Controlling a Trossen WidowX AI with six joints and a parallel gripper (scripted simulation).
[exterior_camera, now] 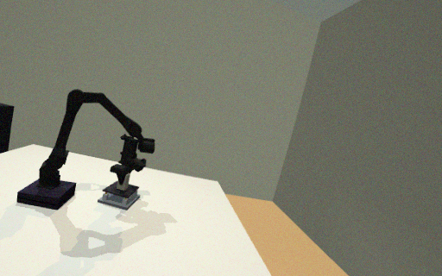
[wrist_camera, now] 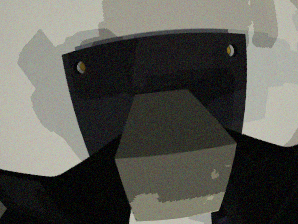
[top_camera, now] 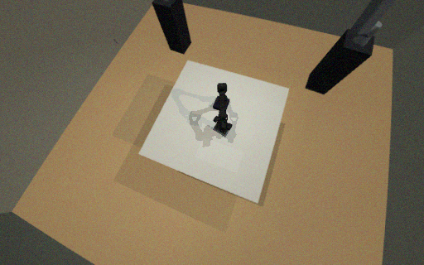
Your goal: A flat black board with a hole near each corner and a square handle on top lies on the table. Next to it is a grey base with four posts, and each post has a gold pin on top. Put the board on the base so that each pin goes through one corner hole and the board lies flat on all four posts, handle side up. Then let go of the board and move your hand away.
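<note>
1. Grey walls stand behind the white surface (top_camera: 248, 166) (exterior_camera: 181, 233), which lies over a wider tan top (top_camera: 331, 166) (exterior_camera: 268, 233).
2. Near the middle of that surface, the board (exterior_camera: 113, 189) (wrist_camera: 107, 112) is over the base (exterior_camera: 126, 206), handle side up and looking about level.
3. The end effector (top_camera: 223, 127) (exterior_camera: 123, 178) is clenched on the handle (exterior_camera: 123, 183) (wrist_camera: 175, 122).
4. Gold shows off-centre inside both visible holes (wrist_camera: 80, 67) (wrist_camera: 230, 50), so those pins look nearly lined up. Whether they have passed through, I cannot tell.
5. If the board is a little off or turned, lowering it could land a hole's edge on a pin, leaving one corner high. Letting go too soon could drop it askew; opening or lifting unevenly could drag the handle and unseat it.
6. Counted: one board, one handle, one base, one arm (top_camera: 222, 103) (exterior_camera: 116, 113); two holes in the wrist view, gold in each. The other two corners are hidden there, and the posts are too small to count surely.
7. Outward, the arm's dark mount (exterior_camera: 45, 194) stands left of the base in the exterior view. Two black blocks (top_camera: 174, 29) (top_camera: 339, 62) stand beyond the surface's far edge in the top view.
</note>
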